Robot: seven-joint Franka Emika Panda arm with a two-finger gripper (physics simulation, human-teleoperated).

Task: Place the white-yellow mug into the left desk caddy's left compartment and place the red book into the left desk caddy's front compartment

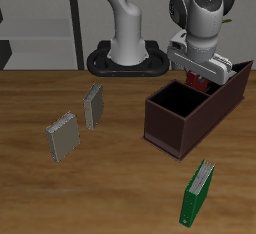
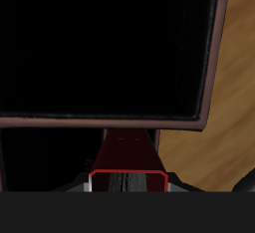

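The red book (image 1: 198, 81) is held tight in the gripper (image 1: 201, 79), just over the left desk caddy (image 1: 180, 130), above its narrow sections. In the wrist view, the red book (image 2: 127, 169) is seen clamped between the fingers, with a dark compartment under it. It has not been let go yet, so this step is judged nearly done. The white-yellow mug cannot be seen. A green book (image 1: 197, 192) and two grey books (image 1: 63, 136) are left on the table (image 1: 120, 188).

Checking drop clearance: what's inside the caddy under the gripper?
The caddy's large section looks dark and bare. The gripper holds the red book above a narrow section, whose floor the book covers. No mug visible.
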